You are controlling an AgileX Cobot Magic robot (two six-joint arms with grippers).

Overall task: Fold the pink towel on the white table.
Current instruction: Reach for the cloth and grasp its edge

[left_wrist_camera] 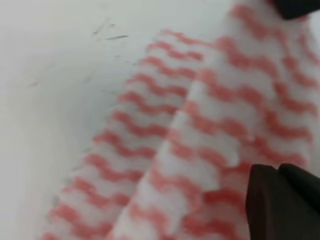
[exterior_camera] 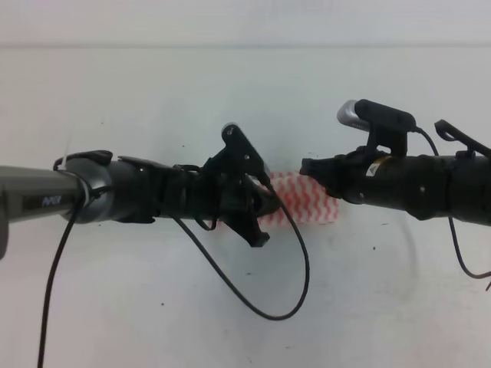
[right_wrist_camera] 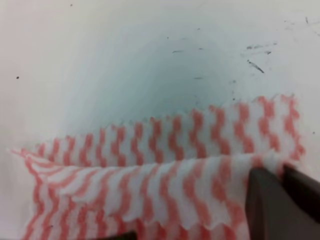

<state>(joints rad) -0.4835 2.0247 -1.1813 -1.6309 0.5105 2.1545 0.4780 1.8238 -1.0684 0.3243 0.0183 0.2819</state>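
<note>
The pink towel [exterior_camera: 303,198] lies mid-bench [exterior_camera: 230,322], between my arms, already doubled into a narrow strip. My right end effector [right_wrist_camera: 282,200] pinches its upper layer; the left end effector [left_wrist_camera: 282,200] seems clamped on it too. Laying this fold flat is what's left.

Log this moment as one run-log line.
stage: folding | pink towel: layered, upper layer lifted, on white table | left gripper: at towel | right gripper: at towel edge | grasp: unclear

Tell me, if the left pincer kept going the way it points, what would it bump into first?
Probably the pink towel: the left pincer already sits over its edge. Farther along that line waits the right pincer, though depth is unclear.
</note>
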